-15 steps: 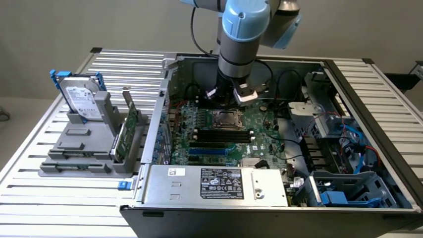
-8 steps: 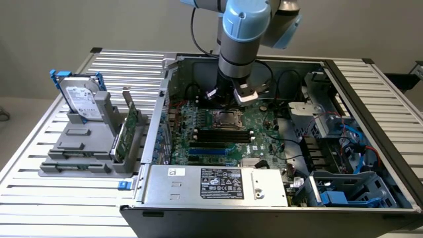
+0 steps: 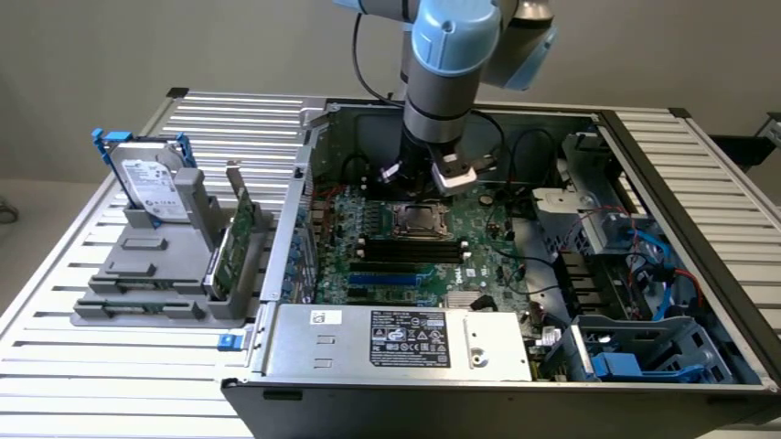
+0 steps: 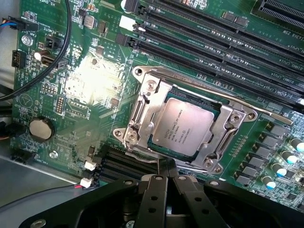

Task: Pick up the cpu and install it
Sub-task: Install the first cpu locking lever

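Note:
The cpu [image 4: 183,127], a flat silver square with printed text, lies inside the metal-framed socket [image 4: 142,109] on the green motherboard [image 4: 85,85]. My gripper [image 4: 167,165] hovers just beside the socket's edge. Its black fingers [image 4: 154,190] are pressed together and shut on nothing, apart from the chip. In the exterior view my arm's wrist [image 3: 445,169] hangs over the open computer case, directly above the socket [image 3: 422,220] in the middle of the board.
Long black memory slots [image 4: 213,33] run beside the socket. A black cable [image 4: 68,42] loops over the board near a coin battery [image 4: 41,128]. The power supply [image 3: 403,338] fills the case front. A hard drive with blue handles [image 3: 153,187] stands outside, at the exterior view's left.

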### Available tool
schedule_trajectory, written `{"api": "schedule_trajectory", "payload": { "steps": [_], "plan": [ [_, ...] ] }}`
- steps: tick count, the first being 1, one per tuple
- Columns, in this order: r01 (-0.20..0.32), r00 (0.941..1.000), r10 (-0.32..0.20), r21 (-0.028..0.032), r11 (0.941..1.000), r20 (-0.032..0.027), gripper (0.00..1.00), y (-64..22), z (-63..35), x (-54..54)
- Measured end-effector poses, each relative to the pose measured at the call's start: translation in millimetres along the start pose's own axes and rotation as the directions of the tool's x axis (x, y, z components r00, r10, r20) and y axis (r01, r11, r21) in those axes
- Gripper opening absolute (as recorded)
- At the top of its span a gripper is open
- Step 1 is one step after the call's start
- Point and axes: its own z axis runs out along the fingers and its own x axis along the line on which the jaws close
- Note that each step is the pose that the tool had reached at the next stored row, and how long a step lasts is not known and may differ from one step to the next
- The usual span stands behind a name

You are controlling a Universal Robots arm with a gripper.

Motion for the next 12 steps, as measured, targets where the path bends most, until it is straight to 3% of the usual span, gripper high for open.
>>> {"api": "schedule_trajectory", "payload": {
  "steps": [12],
  "plan": [
    [-0.005,0.9999,0.005,0.0058,1.0000,0.0161,0.11,-4.7,-13.3,-2.2]
  ]
}}
